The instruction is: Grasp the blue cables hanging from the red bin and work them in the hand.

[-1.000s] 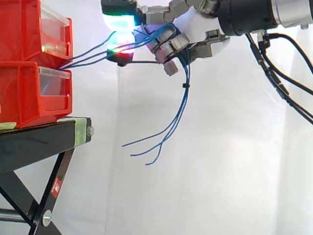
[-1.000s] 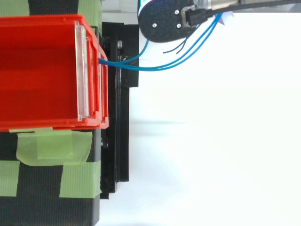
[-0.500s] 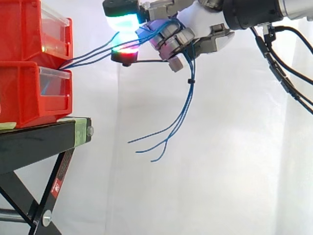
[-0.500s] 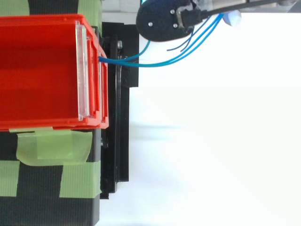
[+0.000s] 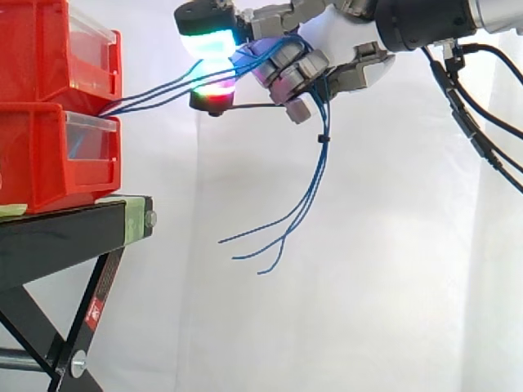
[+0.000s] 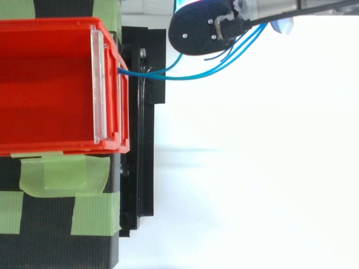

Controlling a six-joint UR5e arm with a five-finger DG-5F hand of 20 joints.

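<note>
Several thin blue cables (image 5: 155, 90) run from the gap between the stacked red bins (image 5: 57, 106) rightward and up into my hand (image 5: 327, 49). My hand is high in the side view, right of the bins, its fingers curled round the cables. Past the fingers the cables hang down, bound by a small black tie (image 5: 324, 140), and end in loose tips (image 5: 245, 249). Glowing fingertips (image 5: 211, 42) shine cyan, green and red. In the top view the cables (image 6: 185, 75) leave the bin's front (image 6: 122, 73) and reach the hand (image 6: 202, 28).
The red bins rest on a black stand (image 5: 73, 237) with green tape (image 6: 61, 179) on it. A white curtain (image 5: 392, 269) hangs behind. The arm and its wrist (image 5: 425, 20) enter from the upper right.
My hand has shifted slightly rightward, away from the bins, with the cables held; the loose cable ends have swung to the right with it.
</note>
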